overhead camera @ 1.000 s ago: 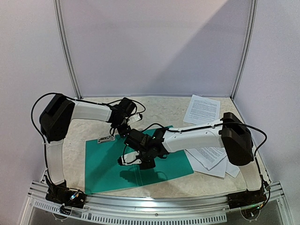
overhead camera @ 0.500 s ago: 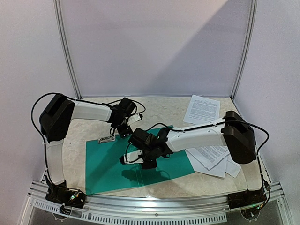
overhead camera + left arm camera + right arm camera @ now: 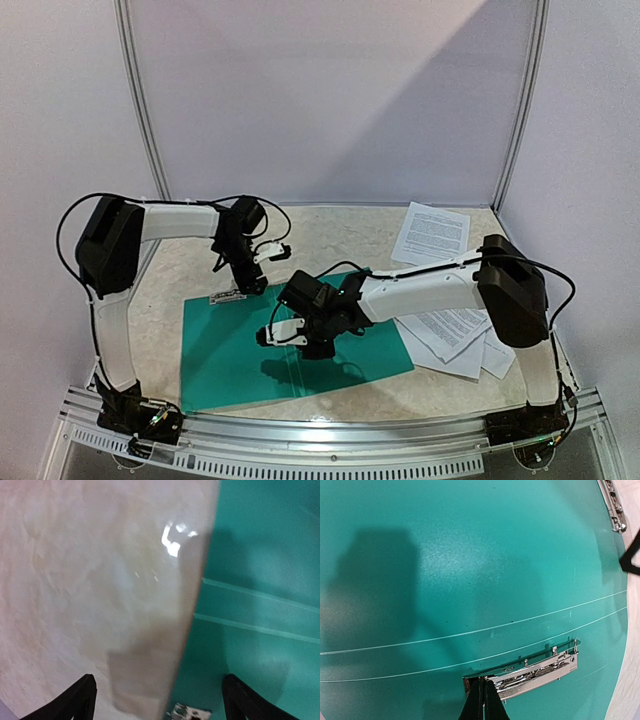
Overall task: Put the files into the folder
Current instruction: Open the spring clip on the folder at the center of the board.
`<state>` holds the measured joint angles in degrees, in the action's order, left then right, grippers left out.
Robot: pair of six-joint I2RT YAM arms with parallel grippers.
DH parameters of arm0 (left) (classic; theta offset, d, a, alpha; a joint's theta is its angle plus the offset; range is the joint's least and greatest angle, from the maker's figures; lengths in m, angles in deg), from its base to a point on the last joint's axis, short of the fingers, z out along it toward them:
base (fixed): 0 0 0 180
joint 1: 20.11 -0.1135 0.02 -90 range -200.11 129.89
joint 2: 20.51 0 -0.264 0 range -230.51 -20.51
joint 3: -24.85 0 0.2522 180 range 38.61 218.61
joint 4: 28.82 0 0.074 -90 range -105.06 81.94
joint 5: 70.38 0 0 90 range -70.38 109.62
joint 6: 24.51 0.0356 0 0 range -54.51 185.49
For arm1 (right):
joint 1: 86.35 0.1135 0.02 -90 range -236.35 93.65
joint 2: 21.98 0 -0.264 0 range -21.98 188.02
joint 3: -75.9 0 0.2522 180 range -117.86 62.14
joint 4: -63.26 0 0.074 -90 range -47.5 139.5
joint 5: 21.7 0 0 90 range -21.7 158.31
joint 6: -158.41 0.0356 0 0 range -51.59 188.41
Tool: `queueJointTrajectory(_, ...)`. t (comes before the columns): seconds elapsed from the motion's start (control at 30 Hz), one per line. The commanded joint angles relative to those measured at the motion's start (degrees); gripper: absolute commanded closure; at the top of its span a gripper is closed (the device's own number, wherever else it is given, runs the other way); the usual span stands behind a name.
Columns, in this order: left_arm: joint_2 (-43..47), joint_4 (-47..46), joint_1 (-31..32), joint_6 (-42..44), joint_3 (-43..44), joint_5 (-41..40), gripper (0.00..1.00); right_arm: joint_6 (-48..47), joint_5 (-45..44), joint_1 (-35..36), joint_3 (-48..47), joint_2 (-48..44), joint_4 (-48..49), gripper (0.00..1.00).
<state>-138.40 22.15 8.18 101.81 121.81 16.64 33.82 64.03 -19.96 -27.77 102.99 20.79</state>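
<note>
The teal folder [image 3: 235,350] lies open and flat on the table. In the right wrist view my right gripper [image 3: 483,696] is shut on the left end of the folder's metal clip [image 3: 540,671], which stands slightly off the teal sheet. From above, the right gripper [image 3: 277,338] hangs over the folder's middle. My left gripper [image 3: 252,278] is open over the folder's far edge, just left of its spine. Its fingers [image 3: 82,696] straddle the folder's edge [image 3: 200,595] with nothing between them. The files [image 3: 452,335] lie in a loose pile to the right of the folder, and one more sheet [image 3: 431,232] is at the back right.
A second small metal clip [image 3: 228,296] sits at the folder's far left corner, also visible as the clip [image 3: 612,505] in the right wrist view. White booth walls with metal posts [image 3: 140,110] close in the beige marbled table [image 3: 330,235]. An aluminium rail [image 3: 330,435] runs along the near edge.
My left arm has shifted slightly, turning its open gripper over the folder's far edge. The right gripper stays shut on the clip, almost unmoved.
</note>
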Motion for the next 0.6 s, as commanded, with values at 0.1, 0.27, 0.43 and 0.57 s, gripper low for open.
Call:
queueJointTrajectory(0.1,5.11,16.53,-5.47,6.61,-3.14,10.44,0.18,2.42,0.67,-0.65,4.05,4.33,-5.12,1.0)
queueJointTrajectory(0.27,8.3,8.7,-5.81,7.56,-9.37,6.71,0.12,2.57,0.92,-0.72,4.21,4.17,-4.57,1.0)
queueJointTrajectory(0.43,5.59,5.9,-7.11,7.86,-7.53,3.42,0.11,2.61,0.64,-0.59,4.78,3.59,-4.23,1.0)
queueJointTrajectory(0.57,4.82,5.92,-8.03,8.71,-6.27,4.19,0.11,2.51,0.89,-0.57,4.9,3.36,-4.04,1.0)
